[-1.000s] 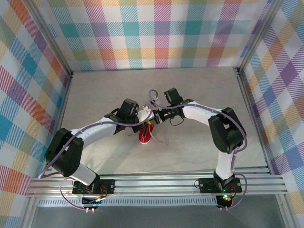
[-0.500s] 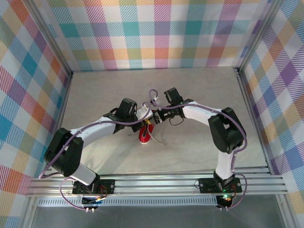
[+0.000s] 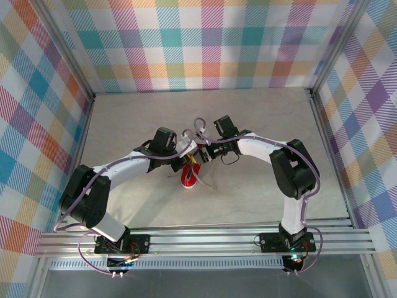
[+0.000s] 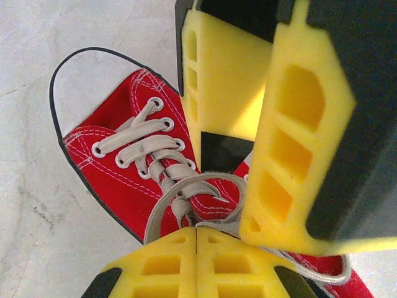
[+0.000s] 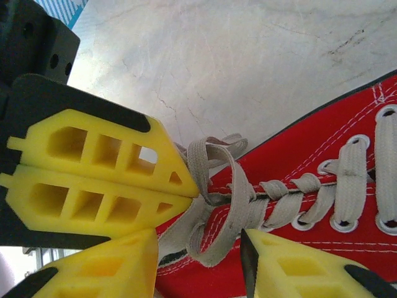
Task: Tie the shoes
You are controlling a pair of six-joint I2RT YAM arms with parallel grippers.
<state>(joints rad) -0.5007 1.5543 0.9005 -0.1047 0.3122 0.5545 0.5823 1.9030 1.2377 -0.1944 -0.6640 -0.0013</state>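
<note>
Plaid-patterned walls (image 3: 205, 43) enclose a pale, marbled tabletop (image 3: 260, 124). The red sneaker (image 3: 190, 178) lies near its middle, sole down, just in front of the two meeting arms. The left gripper (image 5: 193, 194) is pressed together, and a strand of the whitish-grey laces (image 5: 232, 186) appears to be pinched at its tips, over the laced front of the shoe. The right gripper (image 5: 198, 239) is spread, one yellow finger on either side of a lace loop, and is not closed on it.

The sneaker is judged light, with a soft canvas upper, so it could be dragged or tipped by a hard pull. The laces are judged limp, flat and thin. They are likely to slide out of a loose pinch and to collapse once released. Hold is best taken on the lace itself, close to the crossing and at the middle of a loop rather than near a free end, with the pull applied evenly to both sides.
</note>
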